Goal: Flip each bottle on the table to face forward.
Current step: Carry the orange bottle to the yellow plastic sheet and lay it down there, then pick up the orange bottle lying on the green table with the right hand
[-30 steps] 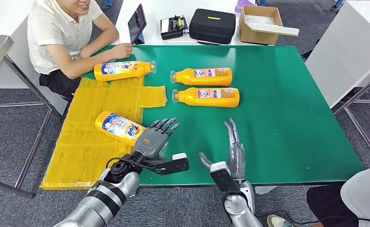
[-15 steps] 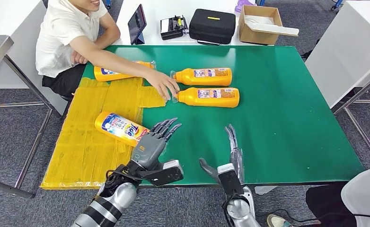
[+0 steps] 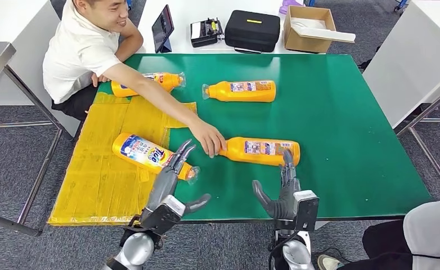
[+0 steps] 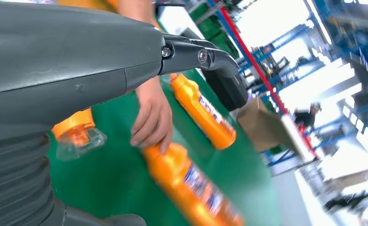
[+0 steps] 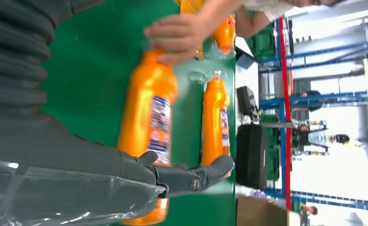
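Four orange bottles lie on the green table (image 3: 347,112). One with its blue label up (image 3: 144,151) rests on the yellow mat (image 3: 111,174); its clear cap (image 4: 78,137) lies just past my left hand (image 3: 167,184), which is open and holds nothing. A person's hand (image 3: 208,140) grips the cap end of a back-label-up bottle (image 3: 264,151), also seen as bottle (image 5: 149,117), near the front edge. My right hand (image 3: 284,194) is open, its fingertips by that bottle's base. Another back-label-up bottle (image 3: 242,90) lies farther back. The person's arm partly hides the far left bottle (image 3: 160,80).
The person sits at the table's far left corner, arm stretched across the mat. Behind the table stand a tablet (image 3: 162,27), a black case (image 3: 252,30) and a cardboard box (image 3: 310,28). Another person's knee (image 3: 431,236) shows at the front right.
The person reached across and dragged the nearer back-label-up bottle toward the front edge, close to my right hand. Both my hands drew back toward me and turned more upright.
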Motion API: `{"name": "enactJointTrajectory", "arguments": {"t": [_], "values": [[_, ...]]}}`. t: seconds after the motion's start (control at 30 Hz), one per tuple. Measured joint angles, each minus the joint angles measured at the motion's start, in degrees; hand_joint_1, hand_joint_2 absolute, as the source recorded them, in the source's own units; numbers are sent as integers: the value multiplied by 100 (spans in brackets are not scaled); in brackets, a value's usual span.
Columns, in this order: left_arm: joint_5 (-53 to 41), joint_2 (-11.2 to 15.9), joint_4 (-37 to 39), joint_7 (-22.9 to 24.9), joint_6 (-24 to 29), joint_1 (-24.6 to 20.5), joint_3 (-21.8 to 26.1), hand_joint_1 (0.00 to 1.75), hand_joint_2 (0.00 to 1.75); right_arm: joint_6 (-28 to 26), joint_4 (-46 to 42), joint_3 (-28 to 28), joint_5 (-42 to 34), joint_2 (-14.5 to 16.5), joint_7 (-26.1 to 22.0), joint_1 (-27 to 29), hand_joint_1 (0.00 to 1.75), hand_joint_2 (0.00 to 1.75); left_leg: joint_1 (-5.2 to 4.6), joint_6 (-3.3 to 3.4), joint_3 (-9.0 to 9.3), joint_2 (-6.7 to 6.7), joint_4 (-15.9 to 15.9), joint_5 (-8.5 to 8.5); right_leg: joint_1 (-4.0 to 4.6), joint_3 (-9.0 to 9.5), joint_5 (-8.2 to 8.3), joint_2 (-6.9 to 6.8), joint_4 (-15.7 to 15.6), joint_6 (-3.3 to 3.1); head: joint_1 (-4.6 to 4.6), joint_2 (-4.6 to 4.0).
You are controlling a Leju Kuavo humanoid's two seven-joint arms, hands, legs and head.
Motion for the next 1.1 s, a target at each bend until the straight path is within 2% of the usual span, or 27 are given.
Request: {"name": "enactJointTrajectory", "arguments": {"t": [0.3,0.43,0.57,0.67,0.73,0.77,0.87,0.9,1.0,1.1], "values": [[125,11,-423,-5,5,246,85,0,175,-56,-445,-4,-16,51,107,161,0,0,0,0,1,0,-1,1,0,2,1,0,-1,0,0,0],[167,11,-461,-7,7,257,101,0,175,-97,-494,-4,-3,53,109,172,0,175,0,0,2,0,-1,2,0,3,1,0,0,1,0,0],[634,-10,-529,-20,8,325,157,0,175,-637,-522,8,371,93,48,184,0,175,0,0,1,0,-1,1,0,2,1,0,0,1,0,0],[1072,-23,-637,-8,-9,426,223,0,175,-1645,-557,93,1254,117,-136,198,0,175,1,-1,1,1,-1,0,1,1,0,1,0,0,0,0],[1279,-23,-729,3,58,524,270,0,175,-2385,-559,199,1920,108,-90,199,0,175,1,-1,1,2,-1,-1,1,1,-1,1,0,-1,0,0],[1354,-24,-782,-1,130,596,300,0,131,-2642,-550,251,2185,85,38,202,0,175,1,-1,1,2,-1,-2,1,0,-1,1,0,-1,0,0],[1593,-54,-934,-58,406,870,424,0,131,-2991,-467,374,3141,-73,552,234,0,175,0,-1,1,1,-2,-2,0,-3,-2,1,-1,-2,0,0],[1683,-81,-958,-122,497,942,464,0,175,-3021,-427,400,3541,-147,695,244,0,175,0,0,0,0,-1,-2,-1,-2,-2,1,-2,-2,0,0],[1855,-159,-963,-424,699,1036,530,0,175,-3046,-325,487,4236,-410,1036,200,0,175,-1,1,-1,-3,-1,-1,-2,0,-1,0,-2,0,0,0],[2263,-195,-944,-516,388,1037,547,0,175,-3036,-223,537,4428,-654,1250,52,0,175,-3,1,1,0,-1,-1,-3,1,2,1,-2,1,0,0]]}}
